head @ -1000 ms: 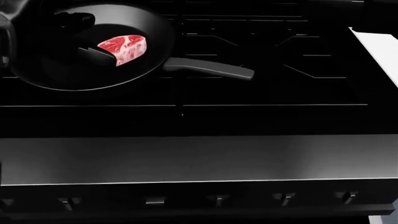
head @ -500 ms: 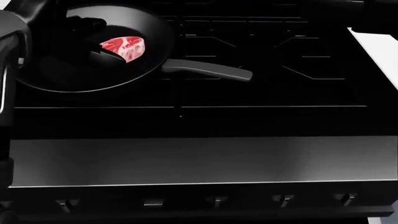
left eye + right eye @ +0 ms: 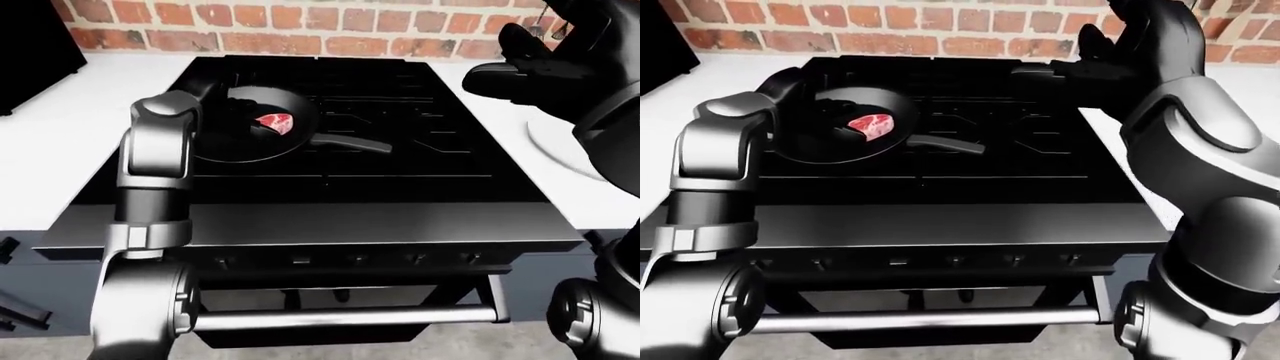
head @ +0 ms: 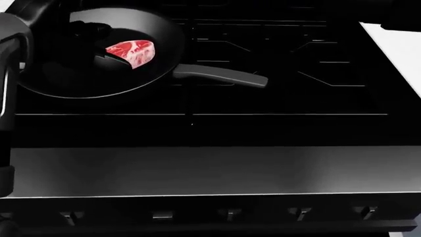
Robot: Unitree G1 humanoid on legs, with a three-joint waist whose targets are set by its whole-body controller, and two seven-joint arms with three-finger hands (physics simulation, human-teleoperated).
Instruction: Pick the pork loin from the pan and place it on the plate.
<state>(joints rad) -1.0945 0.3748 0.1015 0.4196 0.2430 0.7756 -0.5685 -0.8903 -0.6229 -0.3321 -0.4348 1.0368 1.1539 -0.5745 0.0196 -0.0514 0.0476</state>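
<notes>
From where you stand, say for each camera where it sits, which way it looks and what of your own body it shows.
Head view: on the head, looking steeply down at the stove and the pan holding the pork loin; a sliver of the left arm at its left edge.
Left-eye view: on the head, looking out across the stove to the brick wall; both arms, the right hand raised at upper right.
Right-eye view: the same scene, slightly shifted; the right arm fills its right side.
All three share the pan and meat.
</notes>
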